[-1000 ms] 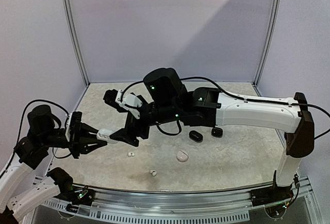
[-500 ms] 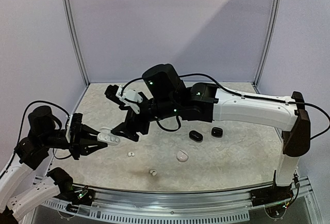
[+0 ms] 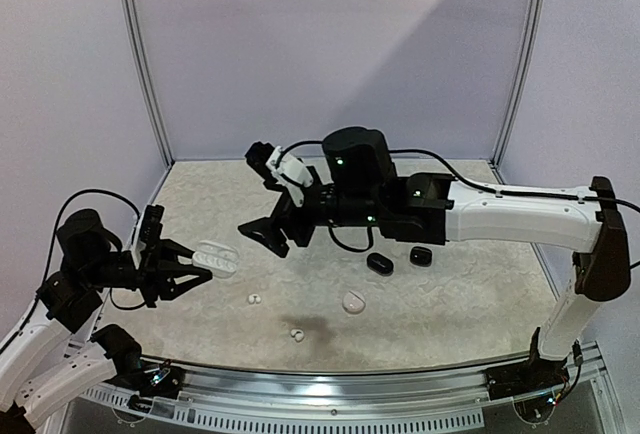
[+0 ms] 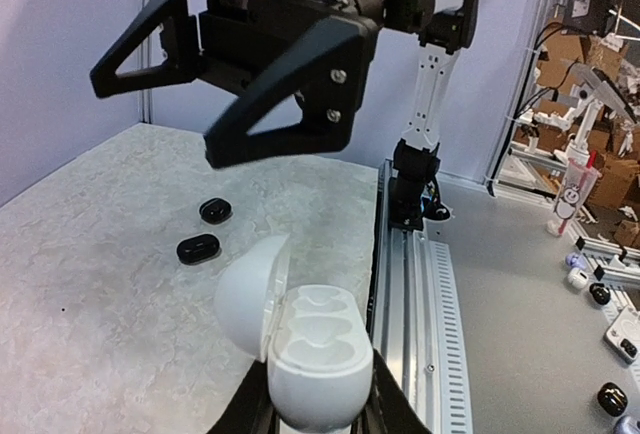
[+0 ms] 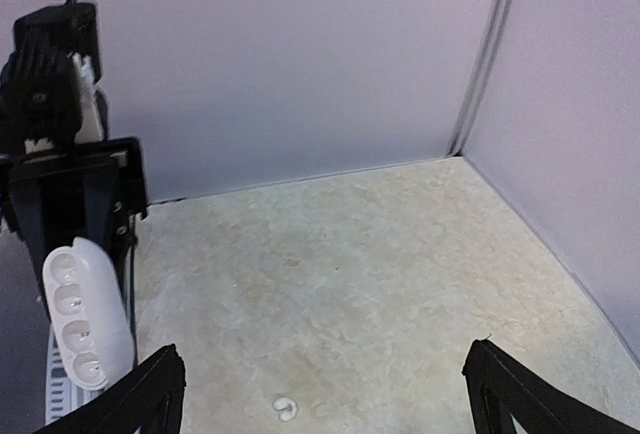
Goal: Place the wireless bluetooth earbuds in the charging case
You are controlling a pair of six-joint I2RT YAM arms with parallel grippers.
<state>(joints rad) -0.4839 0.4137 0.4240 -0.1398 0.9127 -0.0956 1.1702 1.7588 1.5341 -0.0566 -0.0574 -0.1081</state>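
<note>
Right claw [image 3: 262, 239], jaws apart, has drawn back from the white case [image 4: 318, 349], now lid-open and clamped in the left claw [image 3: 204, 264]. White earbuds [image 3: 254, 299] wait on the counter [image 3: 450, 304] nearby, ready for picking.

Pale marbled table [image 3: 480, 304], seen from above, with five small things lying on it.
From its centre: a black oval piece [image 3: 380, 264] and a second black oval piece [image 3: 421, 255] near each other at 3 o'clock; a white rounded piece [image 3: 352, 302] at 6; a small white earbud [image 3: 254, 299] at 8; a second white earbud [image 3: 296, 334] at 7.
</note>
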